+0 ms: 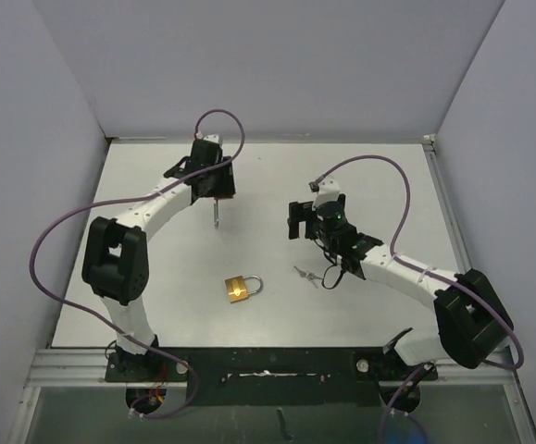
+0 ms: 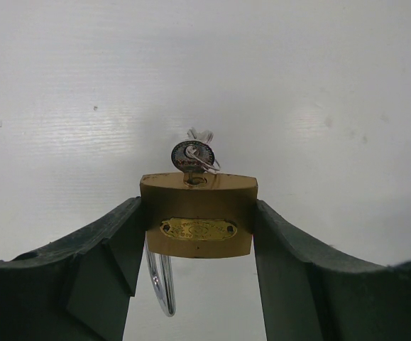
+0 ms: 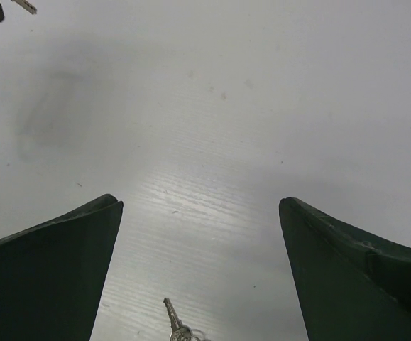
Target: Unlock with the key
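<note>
left arm (image 1: 161,205): bent at the elbow, reaching far forward | left gripper (image 2: 199,238): fingers squeezed on both sides of a padlock (image 2: 198,209) | right arm (image 1: 399,270): stretched low toward the middle | right gripper (image 3: 200,213): fingers spread wide apart, holding nothing

My top camera looks steeply down over the arm bases (image 1: 147,370) at the whole table (image 1: 388,185). Left wrist view sits close on a brass padlock (image 2: 199,226); right wrist view faces the table, sharing the loose keys (image 3: 176,324) (image 1: 306,275) with the top.
</note>
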You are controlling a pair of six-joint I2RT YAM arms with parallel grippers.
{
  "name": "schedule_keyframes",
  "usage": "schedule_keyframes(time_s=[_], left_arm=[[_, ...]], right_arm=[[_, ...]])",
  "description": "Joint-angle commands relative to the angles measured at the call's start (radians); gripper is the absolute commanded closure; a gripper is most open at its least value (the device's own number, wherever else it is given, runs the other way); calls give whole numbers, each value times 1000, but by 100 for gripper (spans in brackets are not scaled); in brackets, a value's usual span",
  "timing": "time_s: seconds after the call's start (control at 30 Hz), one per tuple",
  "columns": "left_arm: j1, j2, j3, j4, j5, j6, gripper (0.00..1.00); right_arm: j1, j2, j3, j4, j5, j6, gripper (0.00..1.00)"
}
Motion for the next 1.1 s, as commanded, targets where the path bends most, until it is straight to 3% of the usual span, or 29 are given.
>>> schedule_keyframes(time_s=[0.0,0.3,0.73,0.8,0.83,0.9,1.0,1.03,1.07], left_arm=[[9,76,83,-15,21,76,100],[2,192,94,13,9,73,100],[-5,304,132,76,107,59,100],[8,320,137,84,158,51,80],[16,327,136,89,186,46,62],[26,336,131,105,234,35,50],[30,336,126,119,263,27,22],[32,335,129,118,263,28,8],[33,335,135,114,261,30,3]], right_arm=[[-23,-69,-16,-14,-7,-5,1],[-108,-161,-73,-19,-94,18,1],[-159,-218,-79,-67,-162,9,2],[-166,-227,-83,-71,-174,7,2],[-168,-228,-85,-65,-179,7,2],[-174,-223,-80,-59,-194,6,2],[-176,-207,-62,-67,-204,4,2],[-177,-203,-59,-70,-205,4,2],[-177,-201,-58,-71,-206,4,2]])
